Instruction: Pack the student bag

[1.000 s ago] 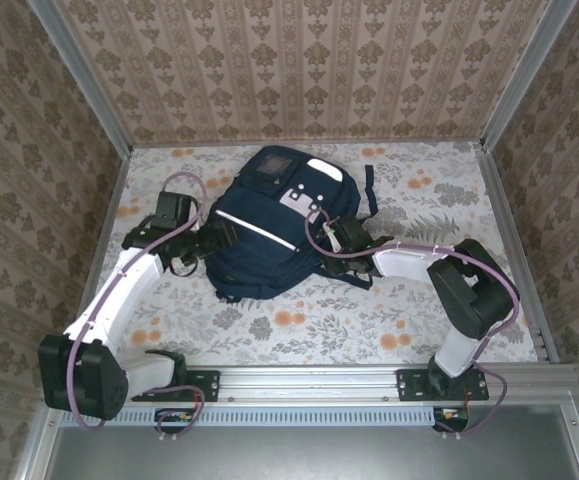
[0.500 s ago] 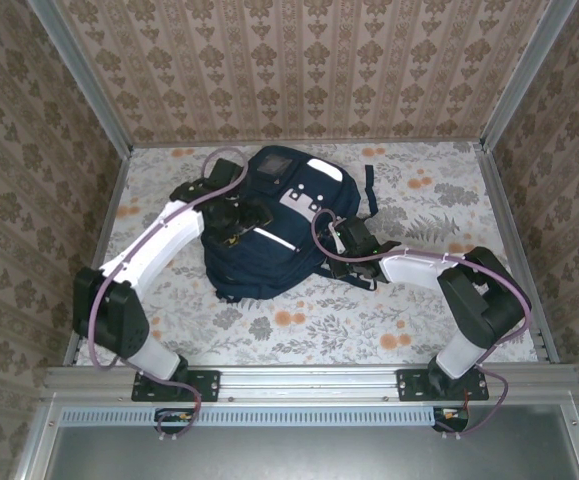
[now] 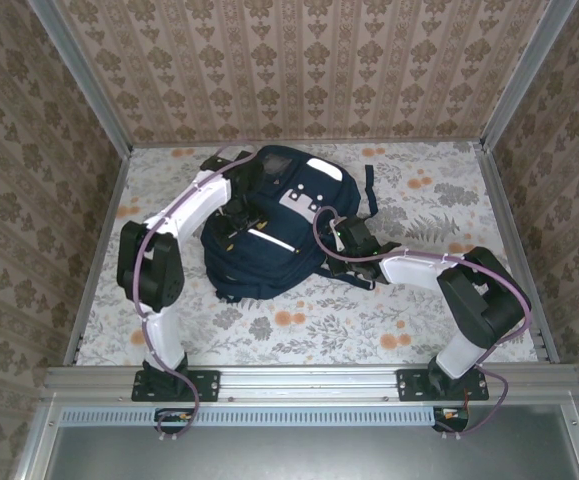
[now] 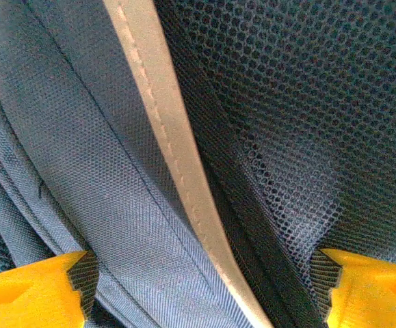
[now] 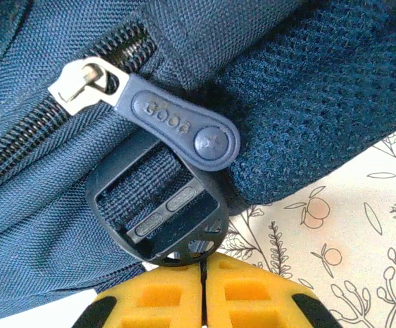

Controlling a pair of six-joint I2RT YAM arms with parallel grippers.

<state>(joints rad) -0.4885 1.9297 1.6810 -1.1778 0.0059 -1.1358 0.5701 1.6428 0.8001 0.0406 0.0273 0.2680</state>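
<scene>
We see the student bag (image 3: pixel 269 240) lying on the flowered counter (image 3: pixel 419 320). Our left gripper (image 4: pixel 204 287) spreads wide over the bag's white stripe (image 4: pixel 170 157). Our right gripper (image 5: pixel 204 270) is closed just below the bag's buckle (image 5: pixel 156 212). We judge unzipping is the step; next, pinch the zip pull (image 5: pixel 177 126).

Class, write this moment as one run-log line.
left gripper: open, at student bag | right gripper: shut, tips beside strap buckle
</scene>
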